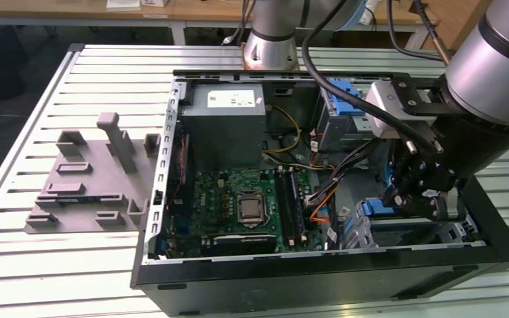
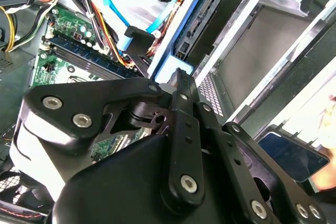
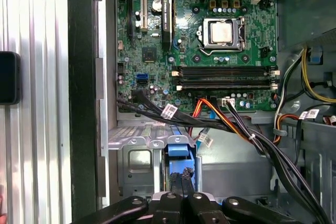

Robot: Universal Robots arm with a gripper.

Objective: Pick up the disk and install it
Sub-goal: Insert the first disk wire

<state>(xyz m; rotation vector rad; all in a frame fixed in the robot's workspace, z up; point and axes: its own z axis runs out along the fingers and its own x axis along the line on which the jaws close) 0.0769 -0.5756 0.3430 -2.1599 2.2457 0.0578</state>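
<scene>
On the gripper the fingers were together, shut on nothing, as far as we could judge, at the blue end of the disk. The disk sat directly beyond the fingertips, partly down in a slot of the metal cage, whose walls stood close on either side of the fingers. Past the cage ran the cables, then the board, all inside the case.

We judged the step went best with the empty fingers kept shut, the disk held square to the slot, and any push sent straight along it, clear of the cables.

The disk stood on edge, its long axis in line with the fingers and pointing away from them into the cage.
</scene>
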